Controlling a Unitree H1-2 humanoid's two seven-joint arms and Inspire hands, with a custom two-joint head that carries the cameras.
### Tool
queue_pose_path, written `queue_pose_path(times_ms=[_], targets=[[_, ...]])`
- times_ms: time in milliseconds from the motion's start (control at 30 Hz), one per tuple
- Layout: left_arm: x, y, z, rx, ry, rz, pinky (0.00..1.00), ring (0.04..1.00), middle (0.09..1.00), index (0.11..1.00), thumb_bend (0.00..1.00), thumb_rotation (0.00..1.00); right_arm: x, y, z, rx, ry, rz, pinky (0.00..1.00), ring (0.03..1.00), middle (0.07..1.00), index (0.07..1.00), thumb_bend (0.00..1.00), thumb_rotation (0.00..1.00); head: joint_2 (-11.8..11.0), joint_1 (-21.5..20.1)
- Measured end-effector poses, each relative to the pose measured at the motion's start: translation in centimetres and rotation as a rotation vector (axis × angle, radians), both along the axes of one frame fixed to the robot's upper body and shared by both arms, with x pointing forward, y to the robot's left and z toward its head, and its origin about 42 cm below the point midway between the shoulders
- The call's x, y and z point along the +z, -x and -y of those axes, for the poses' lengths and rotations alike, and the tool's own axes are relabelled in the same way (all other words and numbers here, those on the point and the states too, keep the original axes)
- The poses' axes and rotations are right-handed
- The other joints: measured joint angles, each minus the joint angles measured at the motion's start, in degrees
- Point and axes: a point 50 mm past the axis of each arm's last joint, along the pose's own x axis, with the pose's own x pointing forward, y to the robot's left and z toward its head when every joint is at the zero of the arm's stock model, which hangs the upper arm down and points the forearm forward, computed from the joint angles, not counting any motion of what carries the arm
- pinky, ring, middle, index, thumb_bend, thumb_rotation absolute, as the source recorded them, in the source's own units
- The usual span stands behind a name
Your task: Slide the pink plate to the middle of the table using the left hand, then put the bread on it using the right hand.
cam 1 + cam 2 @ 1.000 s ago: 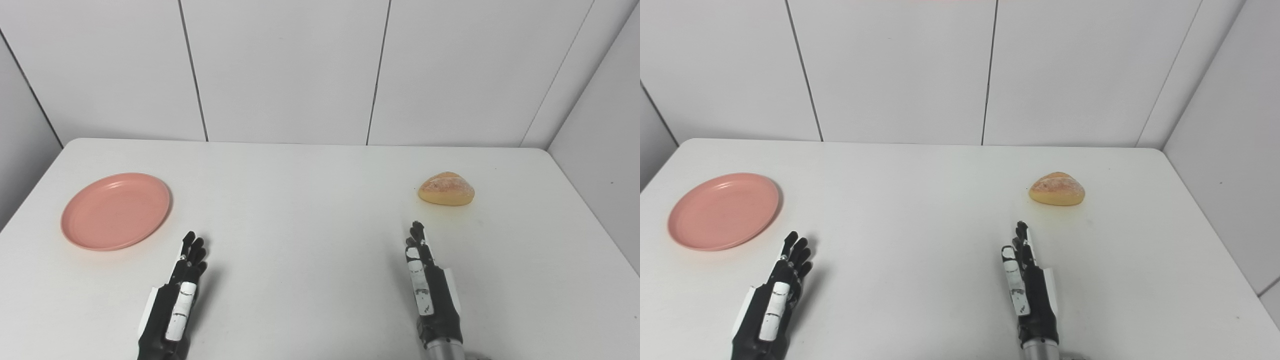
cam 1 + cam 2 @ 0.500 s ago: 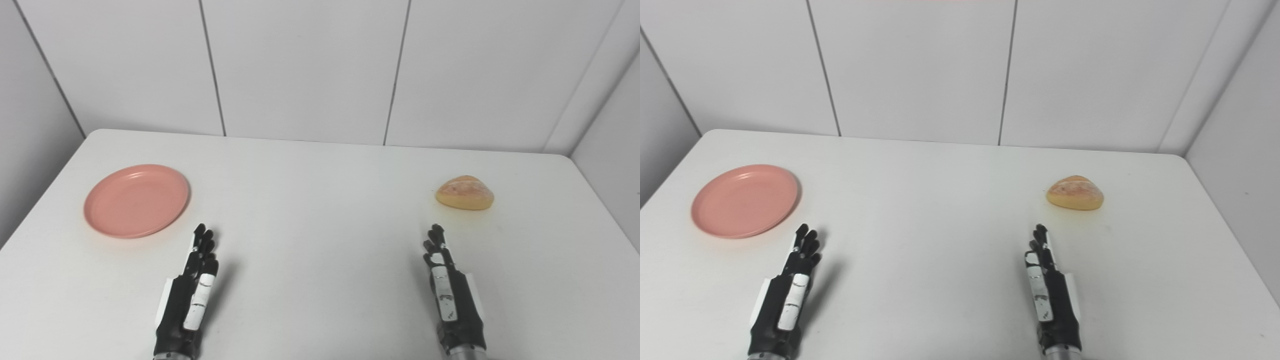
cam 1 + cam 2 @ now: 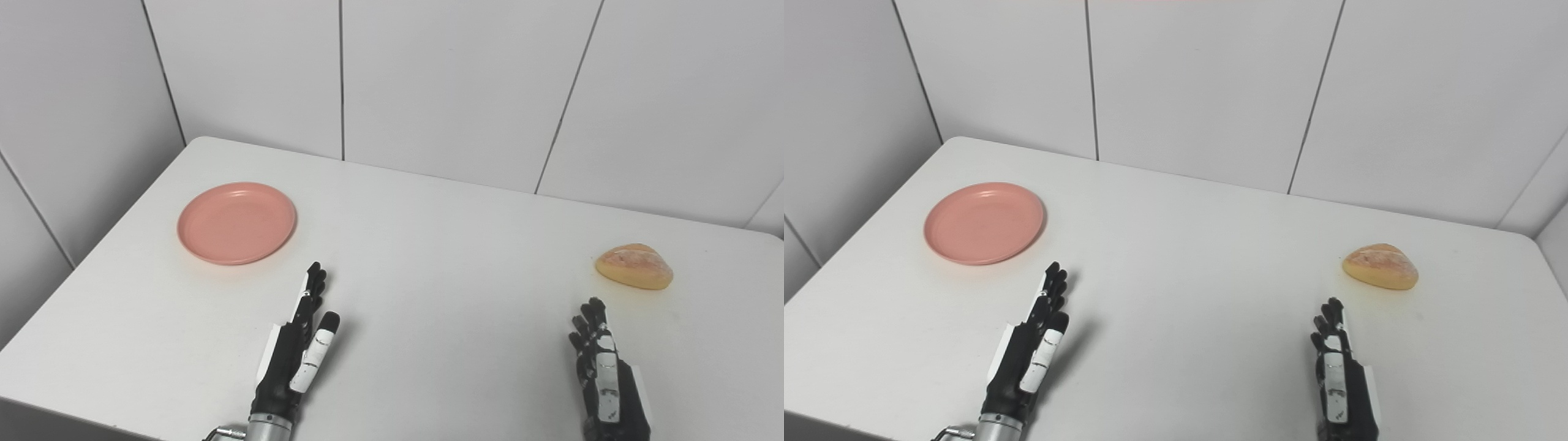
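A round pink plate lies flat on the white table's left side, with nothing on it. A golden bread roll rests on the right side. My left hand hovers low over the near table, below and right of the plate, fingers stretched out and holding nothing. My right hand is at the near right, just short of the bread, also stretched flat and holding nothing. Neither hand touches its object.
The white table is boxed in by white panelled walls at the back and left. Its near left edge shows at the bottom of both views.
The whole picture has swung right and tilted, so the camera moved. The left thumb now stands a little out from the palm. Plate and bread have not moved on the table.
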Motion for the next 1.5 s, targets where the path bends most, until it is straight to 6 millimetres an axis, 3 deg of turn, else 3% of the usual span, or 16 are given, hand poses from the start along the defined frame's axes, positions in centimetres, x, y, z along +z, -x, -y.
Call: queue_pose_path(times_ms=[300,567,700,933,1067,1167,1300,1500], targets=[[-0.3,0.0,0.3,0.002,0.004,0.018,1.0,1.0,1.0,1.0,0.68,0.97,-0.2,-0.6,0.6,-0.004,0.002,0.011,1.0,0.998,1.0,1.0,0.84,1.0,-2.3,0.6],[-0.5,0.0,0.4,0.0,0.009,0.025,1.0,1.0,1.0,1.0,0.66,0.96,-0.2,-0.8,0.6,-0.003,0.012,0.021,1.0,0.997,1.0,1.0,0.83,1.0,-2.8,-0.2],[-0.5,-0.1,0.1,0.004,0.064,0.021,1.0,1.0,1.0,1.0,0.67,0.89,-0.2,-1.1,0.5,-0.001,0.017,0.021,1.0,0.993,1.0,1.0,0.82,1.0,-2.9,-0.6],[0.6,-1.0,-0.1,0.015,0.174,-0.054,1.0,1.0,1.0,1.0,0.78,0.88,-0.2,-1.1,0.3,0.001,0.033,0.024,1.0,0.985,1.0,0.999,0.84,1.0,-3.1,-1.3],[2.2,-3.1,-0.5,0.023,0.198,-0.087,1.0,0.973,0.976,0.979,0.81,0.89,-0.1,-1.1,0.1,0.004,0.031,0.027,1.0,0.981,0.998,0.991,0.85,0.99,-3.0,-1.2],[5.9,-6.1,-0.8,0.013,0.197,-0.001,0.99,0.951,0.952,0.947,0.84,0.87,0.1,-1.2,-0.3,0.007,0.022,0.035,1.0,0.977,0.996,0.989,0.85,0.98,-3.2,-1.1],[10.7,-8.7,-1.0,-0.007,0.187,0.136,0.98,0.951,0.961,0.941,0.87,0.87,0.3,-1.3,-0.7,0.012,0.013,0.04,1.0,0.977,0.996,0.989,0.84,0.98,-3.4,-1.2],[11.7,-10.3,-3.0,-0.01,0.19,0.099,0.98,0.963,0.98,0.945,0.9,0.91,0.3,-1.4,-0.7,0.013,0.016,0.042,1.0,0.975,0.993,0.988,0.82,1.0,-3.6,-1.8]])
